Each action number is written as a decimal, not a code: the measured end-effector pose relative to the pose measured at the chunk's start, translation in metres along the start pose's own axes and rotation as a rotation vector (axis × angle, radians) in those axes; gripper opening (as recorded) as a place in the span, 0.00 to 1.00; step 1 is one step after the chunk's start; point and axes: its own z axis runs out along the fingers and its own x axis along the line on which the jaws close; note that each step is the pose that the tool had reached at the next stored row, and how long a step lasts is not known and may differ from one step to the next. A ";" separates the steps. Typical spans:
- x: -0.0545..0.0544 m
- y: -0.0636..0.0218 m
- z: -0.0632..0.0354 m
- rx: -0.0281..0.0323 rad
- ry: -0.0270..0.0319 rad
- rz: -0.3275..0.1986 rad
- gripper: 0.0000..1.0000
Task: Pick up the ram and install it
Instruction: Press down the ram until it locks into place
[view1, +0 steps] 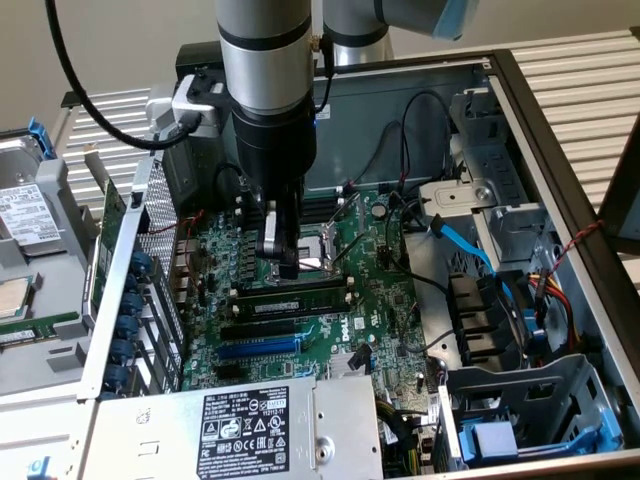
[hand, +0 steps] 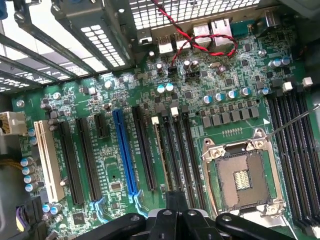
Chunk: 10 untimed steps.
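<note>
I see my gripper (view1: 283, 262) low over the green motherboard (view1: 380, 300) of the open computer case, and its two fingers (view1: 270, 238) are pressed together, with nothing visible between them. The tips stand just above the long, narrow dark-green ram stick (view1: 290, 297) with black chips, which sits on its edge in one of the memory slots, just in front of the square silver processor socket (view1: 322, 252) in the exterior view. In the wrist view the black body of the gripper (hand: 176, 212) fills the lower edge, and the ram stick (hand: 161, 155) runs away from it as a thin line between the black memory slots (hand: 187, 150); I cannot tell from here if it is fully seated. Beside these slots lies the long blue slot (hand: 125, 152), then more black slots and one white slot (hand: 47, 160). The open processor socket (hand: 241, 175) is on the other side of the ram, and further four black memory slots (hand: 295, 145). A red and black twisted wire (hand: 200, 40) crosses the board near the rear ports. In the exterior view a grey power supply box (view1: 240, 425) with a black label stands in front of the board, and blue cables (view1: 470, 245) hang at the exterior view's right.
</note>
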 end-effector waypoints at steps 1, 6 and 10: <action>0.000 0.0000 0.0000 -0.0003 -0.0001 0.016 0.10; 0.000 0.0000 0.0000 -0.0016 -0.0011 0.091 0.10; 0.000 0.0000 0.0000 -0.0026 -0.0018 0.149 0.10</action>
